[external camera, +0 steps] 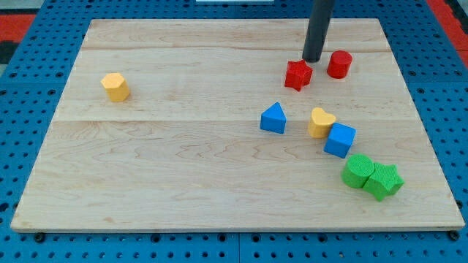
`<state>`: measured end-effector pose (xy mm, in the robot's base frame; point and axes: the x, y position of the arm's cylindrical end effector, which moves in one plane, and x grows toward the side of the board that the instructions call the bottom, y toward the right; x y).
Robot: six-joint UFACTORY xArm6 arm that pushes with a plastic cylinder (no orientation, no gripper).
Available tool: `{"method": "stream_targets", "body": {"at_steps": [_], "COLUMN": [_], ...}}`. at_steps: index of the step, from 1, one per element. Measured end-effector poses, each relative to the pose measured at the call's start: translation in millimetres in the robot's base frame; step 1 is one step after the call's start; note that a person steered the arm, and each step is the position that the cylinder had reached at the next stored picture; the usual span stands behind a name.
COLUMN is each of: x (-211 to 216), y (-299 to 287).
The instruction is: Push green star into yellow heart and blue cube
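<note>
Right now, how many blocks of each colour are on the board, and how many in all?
Red: 2, the red star and red cylinder
Yellow: 2, the yellow hexagon and yellow heart
Blue: 2, the blue triangle and blue cube
Green: 2, the green cylinder and green star
Total: 8

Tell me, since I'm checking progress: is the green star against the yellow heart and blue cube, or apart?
Apart. The green star sits below the blue cube and yellow heart, the green cylinder between.

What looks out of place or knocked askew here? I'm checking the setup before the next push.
Nothing is damaged or toppled. All blocks sit flat on the wooden board. My tip is at the view's top, between the red star and red cylinder, far from the green star, which lies below the blue cube and yellow heart.
</note>
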<state>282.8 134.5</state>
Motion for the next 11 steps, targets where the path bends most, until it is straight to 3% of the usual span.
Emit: {"method": "stream_targets", "body": {"at_steps": [1, 3, 5, 6, 7, 8, 10, 11], "x": [-34.5, -15.1, 45.7, 43.8, 30.6, 56.3, 102.3, 145.5], "y": [0.1, 56.0, 56.8, 60.3, 131.7, 210.4, 211.0, 210.5]}}
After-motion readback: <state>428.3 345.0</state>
